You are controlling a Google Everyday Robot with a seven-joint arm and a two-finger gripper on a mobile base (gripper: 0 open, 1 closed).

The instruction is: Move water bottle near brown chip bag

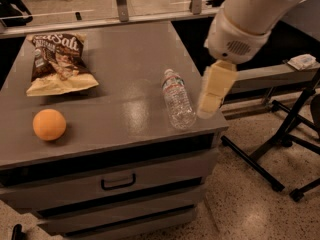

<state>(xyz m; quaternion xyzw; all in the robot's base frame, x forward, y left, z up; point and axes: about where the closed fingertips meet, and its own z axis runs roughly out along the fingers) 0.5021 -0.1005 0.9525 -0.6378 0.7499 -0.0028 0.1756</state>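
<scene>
Standing nearest the camera, a grey cabinet shows its drawers, the top one with a dark handle, above a speckled floor. On the top's front left sits an orange. Toward the front right the bottle lies on its side, base close to the front edge and white cap pointing away from the camera. The gripper, pale and pointing down, hangs just beside the bottle's right flank at the cabinet's right edge. Whether it touches the bottle, and whether it is wide or narrow, cannot be told from this angle. It holds nothing. The white arm rises from it to the upper right. Black stand legs cross the floor at right. Farther back, at the top's left rear corner, the chip bag lies flat, well apart from the bottle. A metal rail runs behind.
</scene>
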